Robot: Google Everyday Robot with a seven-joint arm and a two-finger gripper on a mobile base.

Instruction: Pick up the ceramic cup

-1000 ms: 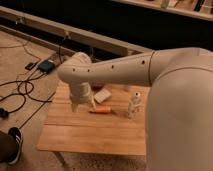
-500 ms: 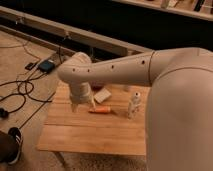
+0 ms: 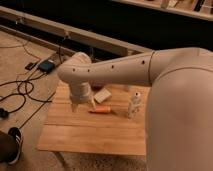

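Jaws, whether open or closed unclear, hang near the left edge of the table (image 3: 92, 137), bare wood in front

A thick white robot arm (image 3: 125, 70) reaches from the right over a light wooden table (image 3: 90, 137) and bends down to its gripper (image 3: 76, 106), well above the table's left part. Just to the gripper's right lies a slim orange object (image 3: 102, 110), with a flat white box (image 3: 102, 95) behind it. A slim white bottle (image 3: 133, 105) stands upright farther right.
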